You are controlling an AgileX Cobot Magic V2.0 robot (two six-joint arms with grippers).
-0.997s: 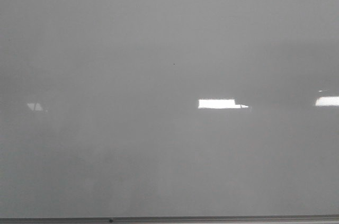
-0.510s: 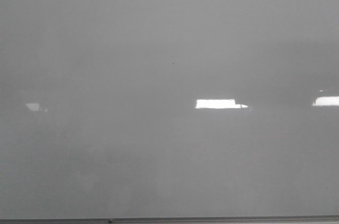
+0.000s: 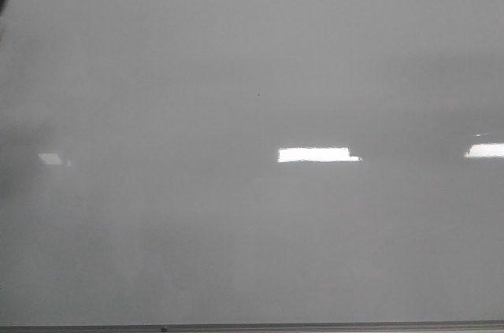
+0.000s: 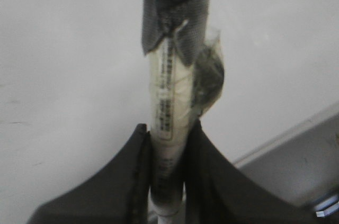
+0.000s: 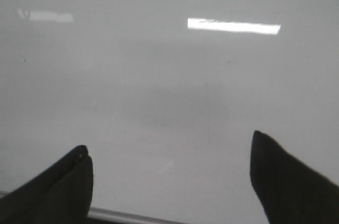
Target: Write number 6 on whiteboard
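Pinching a marker (image 4: 170, 123) lengthwise toward the blank whiteboard (image 3: 252, 215), the left hand (image 4: 167, 150) sits at its upper-left edge; right hand (image 5: 169, 176) spread, idle.

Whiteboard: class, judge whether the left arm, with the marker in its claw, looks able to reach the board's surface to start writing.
Probably yes. The left claw is shut on the marker, and the whiteboard shows nothing in the way, with no stroke on it yet.
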